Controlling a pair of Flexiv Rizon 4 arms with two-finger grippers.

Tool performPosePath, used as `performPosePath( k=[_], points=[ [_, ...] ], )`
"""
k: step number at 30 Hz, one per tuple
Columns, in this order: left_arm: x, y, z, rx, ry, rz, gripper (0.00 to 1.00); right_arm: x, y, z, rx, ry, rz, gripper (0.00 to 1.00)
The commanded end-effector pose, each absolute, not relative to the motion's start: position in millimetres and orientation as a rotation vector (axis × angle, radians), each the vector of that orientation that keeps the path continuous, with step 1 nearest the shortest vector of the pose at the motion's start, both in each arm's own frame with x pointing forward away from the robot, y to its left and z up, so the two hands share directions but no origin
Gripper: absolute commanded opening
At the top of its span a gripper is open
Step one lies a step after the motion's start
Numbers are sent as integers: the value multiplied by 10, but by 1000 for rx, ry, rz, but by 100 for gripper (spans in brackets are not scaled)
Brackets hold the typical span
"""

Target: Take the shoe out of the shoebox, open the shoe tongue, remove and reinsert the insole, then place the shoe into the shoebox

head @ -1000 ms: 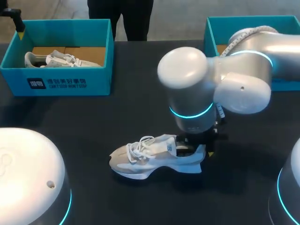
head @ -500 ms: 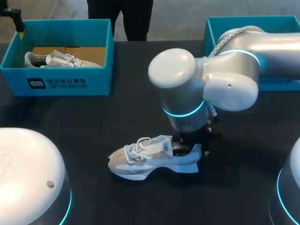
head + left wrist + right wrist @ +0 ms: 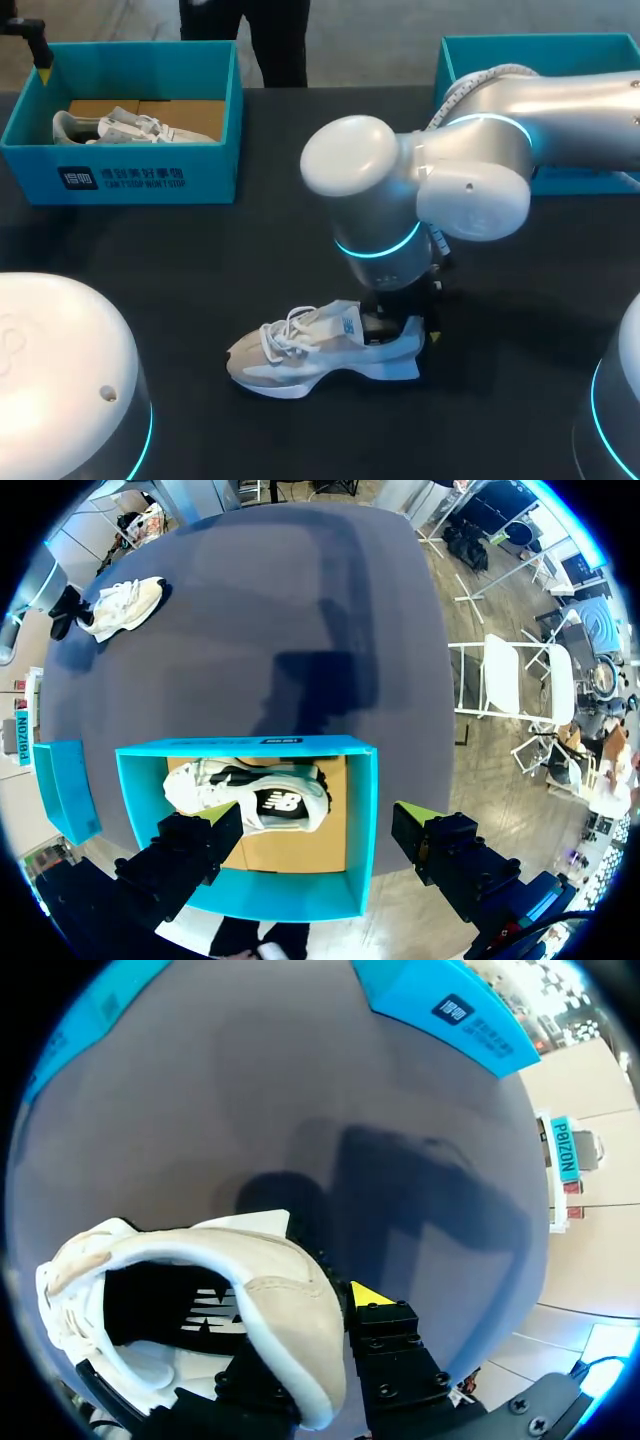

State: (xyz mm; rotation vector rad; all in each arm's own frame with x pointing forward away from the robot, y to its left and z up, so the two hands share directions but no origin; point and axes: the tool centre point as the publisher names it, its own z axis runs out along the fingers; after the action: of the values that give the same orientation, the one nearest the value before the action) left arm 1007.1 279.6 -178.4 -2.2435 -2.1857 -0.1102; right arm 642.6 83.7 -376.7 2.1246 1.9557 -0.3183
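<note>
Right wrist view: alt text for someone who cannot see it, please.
The right gripper grips a white shoe by its heel wall, one yellow fingertip showing outside it. The shoe's dark opening faces the camera; beyond lies the dark table, with a teal shoebox at its far edge.

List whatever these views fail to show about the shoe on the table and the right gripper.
- Head view: the right gripper sits under its own wrist, so its hold on the shoe at the heel is partly unseen.
- Right wrist view: one fingertip is hidden behind the heel; the toe is out of sight.
- Head view: the right arm covers the inside of the right shoebox.
</note>
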Motion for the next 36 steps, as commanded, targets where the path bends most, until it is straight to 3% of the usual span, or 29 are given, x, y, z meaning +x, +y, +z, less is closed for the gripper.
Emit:
performPosePath(
  k=[1, 28, 31, 32, 33, 36],
  points=[
    [10063, 2798, -1783, -2244, -2185, -113, 100, 6360, 916, -3808, 2323, 1606, -297, 0],
    [10063, 2798, -1783, -2244, -2185, -113, 100, 6293, 820, -3856, 2478, 1483, -216, 0],
    [10063, 2798, -1783, -2244, -2185, -113, 100, 6302, 813, -3857, 2488, 1477, -216, 49],
    [10063, 2798, -1783, -2244, -2185, -113, 100, 6305, 813, -3849, 2492, 1473, -215, 84],
    [10063, 2798, -1783, -2244, -2185, -113, 100, 6307, 813, -3840, 2494, 1473, -214, 100],
    [10063, 2798, -1783, -2244, -2185, -113, 100, 6315, 811, -3816, 2502, 1465, -223, 100]
  ],
)
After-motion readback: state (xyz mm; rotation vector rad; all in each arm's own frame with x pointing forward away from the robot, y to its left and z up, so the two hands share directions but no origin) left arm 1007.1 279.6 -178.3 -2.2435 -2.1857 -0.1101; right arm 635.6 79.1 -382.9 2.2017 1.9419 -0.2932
